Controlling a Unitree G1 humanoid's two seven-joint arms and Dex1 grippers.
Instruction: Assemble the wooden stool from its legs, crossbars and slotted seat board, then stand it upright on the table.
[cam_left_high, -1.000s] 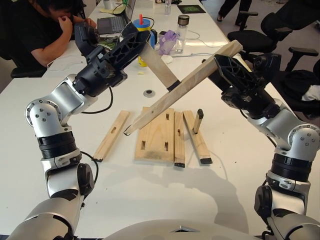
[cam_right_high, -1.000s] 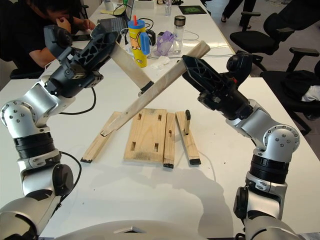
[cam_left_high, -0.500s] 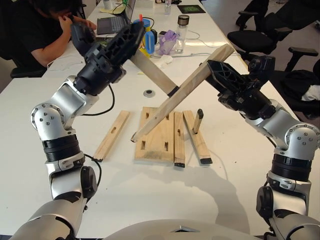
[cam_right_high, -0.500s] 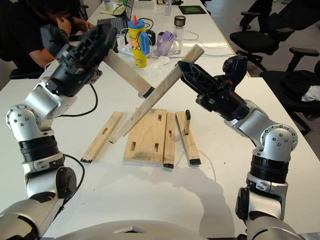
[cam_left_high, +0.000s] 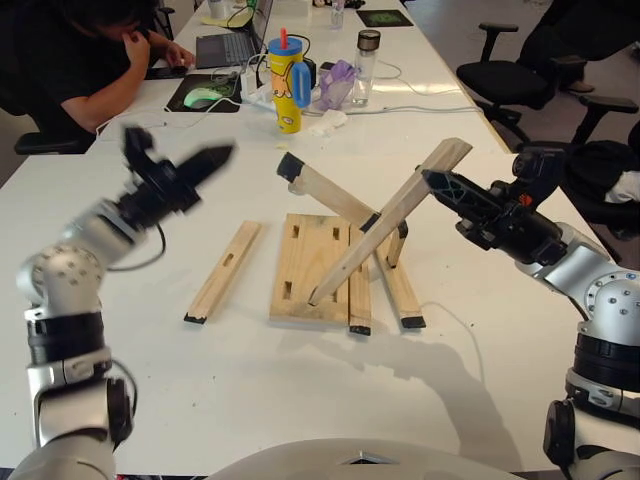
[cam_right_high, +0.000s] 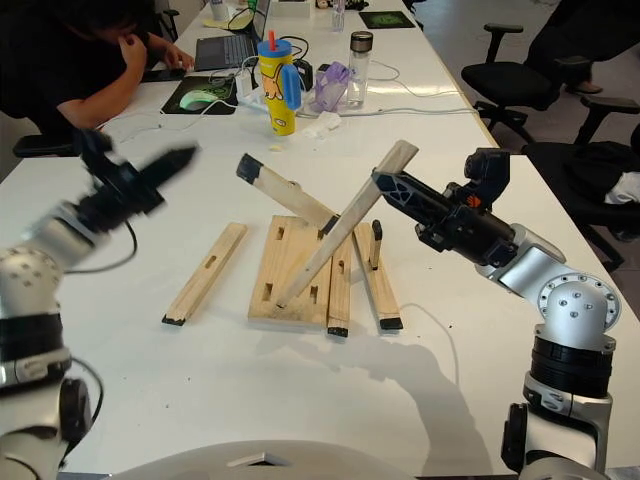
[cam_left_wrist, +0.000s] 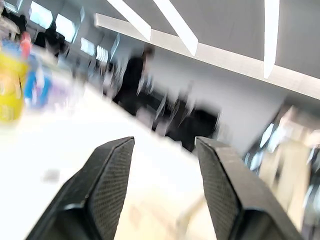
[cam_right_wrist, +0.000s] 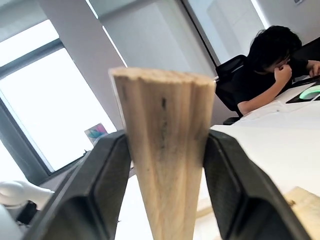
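**Left eye view.** The left gripper (cam_left_high: 213, 158) has let go of the short leg (cam_left_high: 330, 195) it held half a second ago. It has swung out to about 10 to 11 o'clock of the seat board (cam_left_high: 298, 262), fingers apart and empty. The short leg now slants above the board's 12 o'clock edge. Its black-capped end is raised toward 11 o'clock and its other end is against the long leg (cam_left_high: 375, 235). The right gripper (cam_left_high: 447, 187), at 2 o'clock, stays clamped on the long leg's upper part and has come lower. The leg's foot now sits on or just above the board near its 6 o'clock edge. A left slat (cam_left_high: 224, 271) lies flat on the table (cam_left_high: 300, 400) at 9 o'clock, apart from the board. A pair of slats (cam_left_high: 358, 285) lies just beside the board at 3 o'clock.

**Right eye view.** The layout is the same — the two legs cross above the board's far half.

**Left wrist view.** The fingers (cam_left_wrist: 112, 185) are spread wide, with nothing between them.

**Right wrist view.** The long leg is seen end-on, pinched from both sides by the pads (cam_right_wrist: 107, 190).

**Reading.** No leg stands in a slot of the board, but the short leg appears joined by its end to the long leg. The short leg will likely not need picking up again — assembly looks barely begun.
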